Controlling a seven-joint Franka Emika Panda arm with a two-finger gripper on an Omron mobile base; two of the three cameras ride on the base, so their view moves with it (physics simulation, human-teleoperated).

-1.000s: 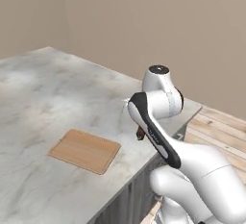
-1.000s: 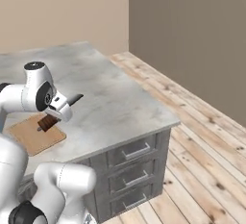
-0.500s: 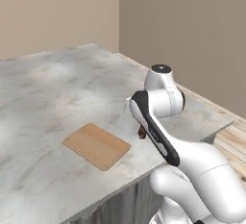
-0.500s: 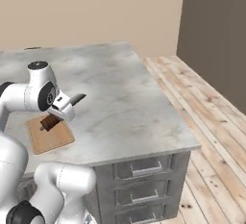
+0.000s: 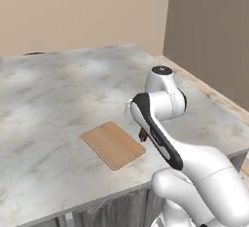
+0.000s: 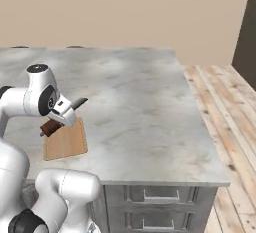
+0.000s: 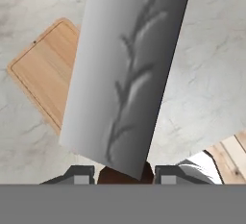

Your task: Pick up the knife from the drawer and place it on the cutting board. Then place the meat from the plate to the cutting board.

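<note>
The gripper (image 6: 51, 126) is clamped on the knife (image 7: 126, 74) by its handle. It hangs above the board's (image 6: 65, 140) near edge, blade pointing away.

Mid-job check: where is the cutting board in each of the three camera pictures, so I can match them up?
Left base view: cutting board lies centre-low on the marble counter, just left of the arm.
Right base view: it sits at lower left, near the counter's front edge.
Hand view: it is upper left, partly behind the knife.
Shared landmark: the counter.

Matt tan wooden cutting board (image 5: 113, 144) on smooth grey-veined marble counter (image 5: 58, 89).
</note>
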